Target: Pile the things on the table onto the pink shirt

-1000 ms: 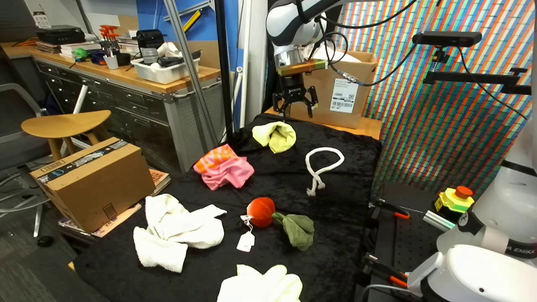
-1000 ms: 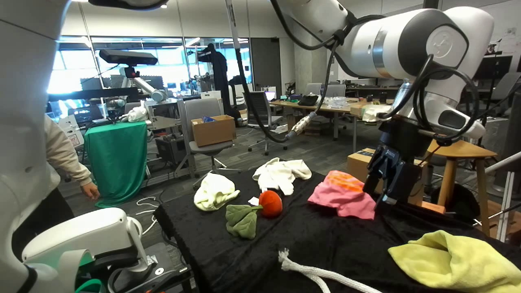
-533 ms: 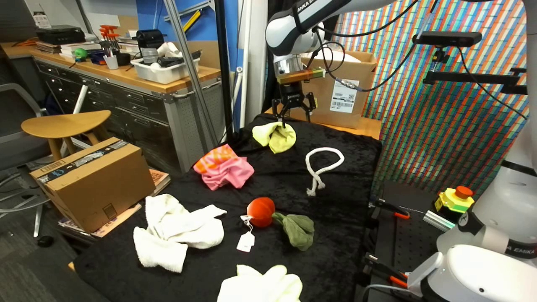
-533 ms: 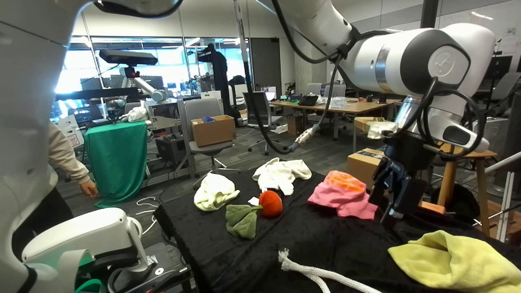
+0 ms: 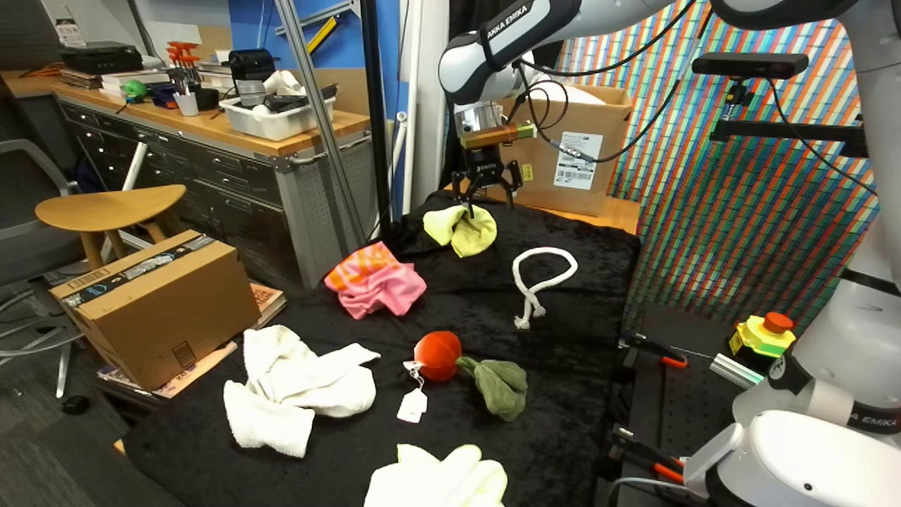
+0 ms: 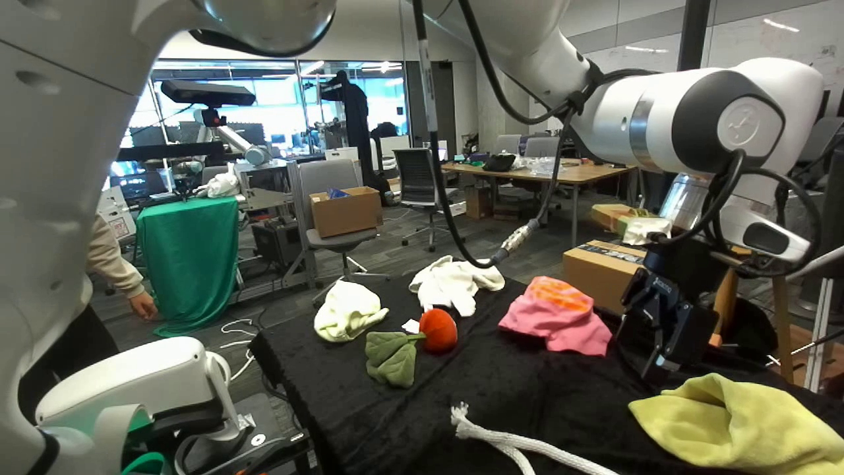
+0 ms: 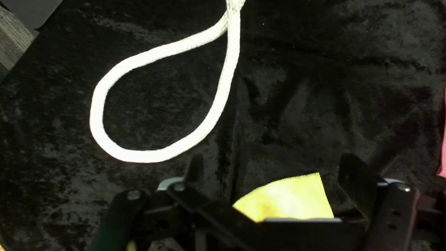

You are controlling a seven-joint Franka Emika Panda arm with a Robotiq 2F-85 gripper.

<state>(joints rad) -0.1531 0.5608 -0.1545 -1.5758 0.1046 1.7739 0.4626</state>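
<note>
My gripper (image 5: 490, 207) points down, open and holding nothing, low over the yellow-green cloth (image 5: 479, 243) at the table's far end. In the wrist view that cloth (image 7: 292, 198) shows between the spread fingers of the gripper (image 7: 271, 165), partly hidden by its body. The white rope loop (image 7: 97, 111) lies beyond them. The pink shirt (image 5: 383, 285) rests crumpled on the black table (image 5: 563, 394). Nearer are the red ball (image 5: 440, 355) against the dark green cloth (image 5: 501, 387), a white cloth (image 5: 310, 384) and the pale yellow cloth (image 5: 436, 482).
A tall cardboard box (image 5: 556, 162) stands behind the table's far end. Another box (image 5: 162, 310) sits beside the table, below its top. An emergency stop (image 5: 764, 338) is by the arm's base. A person's hand (image 6: 144, 307) shows near a green-draped table (image 6: 188, 257).
The gripper has come down closer to the yellow-green cloth, its jaws staying wide. The cloths, rope and ball have not moved.
</note>
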